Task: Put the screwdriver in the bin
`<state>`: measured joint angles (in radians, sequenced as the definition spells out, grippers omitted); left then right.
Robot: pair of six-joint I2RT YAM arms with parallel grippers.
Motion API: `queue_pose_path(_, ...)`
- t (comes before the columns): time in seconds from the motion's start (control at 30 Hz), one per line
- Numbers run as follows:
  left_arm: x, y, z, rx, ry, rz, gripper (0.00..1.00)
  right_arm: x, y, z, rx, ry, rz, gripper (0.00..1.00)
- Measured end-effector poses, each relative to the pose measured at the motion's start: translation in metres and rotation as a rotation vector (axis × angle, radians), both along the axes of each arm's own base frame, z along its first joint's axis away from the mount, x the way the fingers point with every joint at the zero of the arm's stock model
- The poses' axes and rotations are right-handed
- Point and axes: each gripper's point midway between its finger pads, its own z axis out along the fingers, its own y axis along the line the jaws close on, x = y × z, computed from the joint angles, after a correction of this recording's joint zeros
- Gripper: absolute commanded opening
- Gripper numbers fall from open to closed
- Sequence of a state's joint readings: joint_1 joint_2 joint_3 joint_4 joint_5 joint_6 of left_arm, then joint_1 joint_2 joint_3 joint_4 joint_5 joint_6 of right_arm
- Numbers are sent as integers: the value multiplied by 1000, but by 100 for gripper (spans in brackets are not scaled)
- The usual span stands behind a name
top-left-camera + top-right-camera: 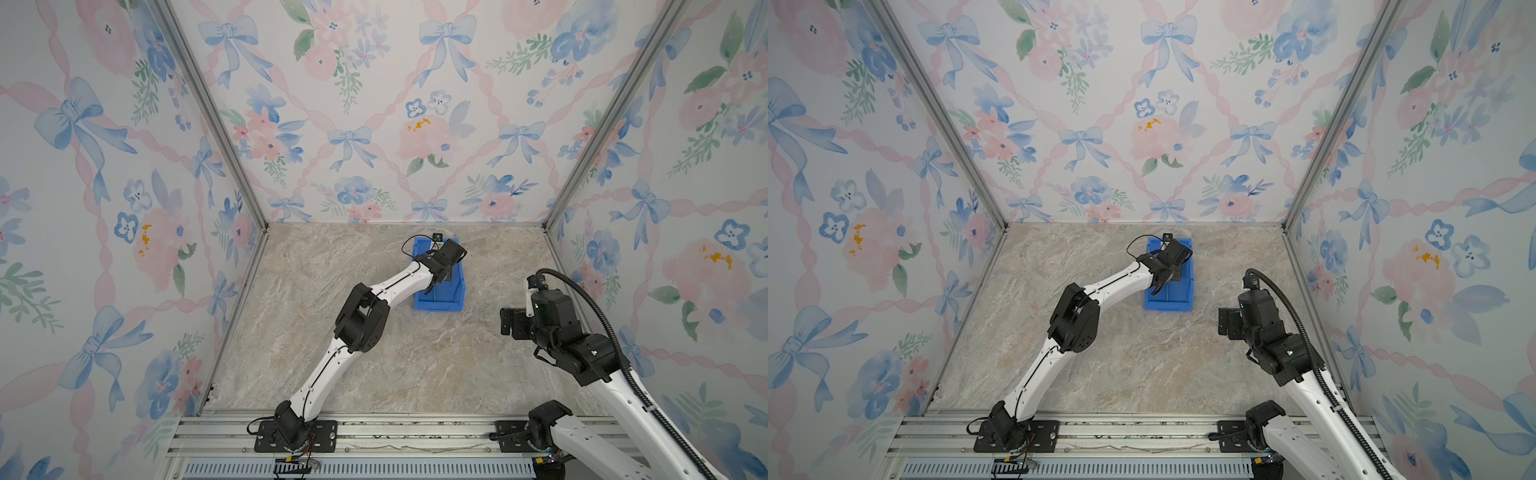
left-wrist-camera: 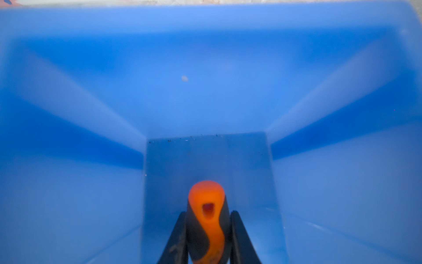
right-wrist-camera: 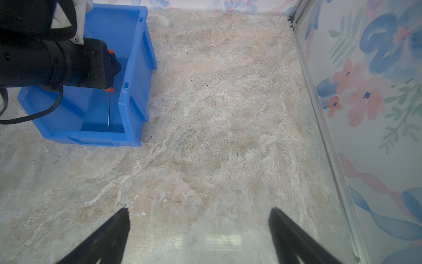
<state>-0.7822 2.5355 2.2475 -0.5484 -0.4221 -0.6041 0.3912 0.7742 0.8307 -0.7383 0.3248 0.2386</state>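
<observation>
From its base at 7 o'clock, the left arm [image 1: 399,286] reaches across the counter [image 1: 415,374] to the bin [image 1: 438,306], which stands toward 1 o'clock from the counter's middle. The left jaws are down inside the bin, clamped on the black-and-orange handle of the screwdriver [image 2: 208,219]. In the right wrist view the thin shaft [image 3: 109,107] runs from the jaws toward the low front wall at 6 o'clock. Its tip is close to the bin floor, though I cannot tell whether it touches. So the screwdriver is within the bin's walls but not yet let go.

Over at 4 o'clock the right arm [image 1: 557,316] waits well apart from the bin, its jaws apart and empty above bare counter.

My worry is the release. If the tip lands first, the tool could pivot or skid toward that cut-down wall and poke out over it. The wrist also sits near the blue rim, so lifting away at a slant could snag it and drag the light bin.
</observation>
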Motion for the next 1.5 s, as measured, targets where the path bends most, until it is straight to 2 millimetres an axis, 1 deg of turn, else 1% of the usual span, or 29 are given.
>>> queue_pose_path(0.13, -1, -1, -7, 8, 8, -3, 4, 0, 0, 0, 0, 0, 0, 97)
queue_pose_path(0.37, -1, -3, -16, 14, 17, -5, 4, 0, -1, 0, 0, -1, -5, 97)
queue_pose_path(0.43, -1, -3, -20, 17, 22, -5, 5, 0, -1, 1, 2, -4, -5, 97)
queue_pose_path(0.5, -2, -3, -23, 19, 27, -7, 12, 0, -2, 1, 3, -7, -5, 97)
queue_pose_path(0.6, -2, -4, -23, 16, 28, -9, 19, -1, -2, 2, 4, -12, -5, 97)
queue_pose_path(0.7, -2, -4, -23, 15, 28, -10, 29, 0, -1, 4, 7, -19, -5, 97)
queue_pose_path(0.8, -2, -4, -23, 13, 28, -8, 35, 0, -1, 4, 6, -22, -3, 97)
queue_pose_path(0.9, -2, -4, -22, 12, 27, -6, 44, -1, -2, 5, 8, -26, -3, 97)
queue_pose_path(1.07, -2, -4, -22, 12, 27, -6, 50, -1, -3, 7, 7, -31, -6, 97)
queue_pose_path(1.1, -2, -4, -21, 10, 26, -7, 52, 0, -3, 7, 7, -32, -7, 97)
queue_pose_path(1.17, -2, -5, -16, 7, 21, -11, 56, 0, -3, 7, 8, -36, -7, 97)
queue_pose_path(1.23, -4, -7, -6, -3, 10, -15, 58, 0, -3, 8, 9, -37, -7, 97)
queue_pose_path(1.33, -10, -12, 20, -25, -16, -30, 63, 0, -3, 9, 13, -44, -8, 97)
queue_pose_path(1.43, -24, -17, 51, -38, -45, -62, 70, -1, -3, 14, 26, -65, -12, 97)
queue_pose_path(1.5, -40, -17, 76, -43, -66, -85, 75, -2, -4, 18, 33, -82, -13, 97)
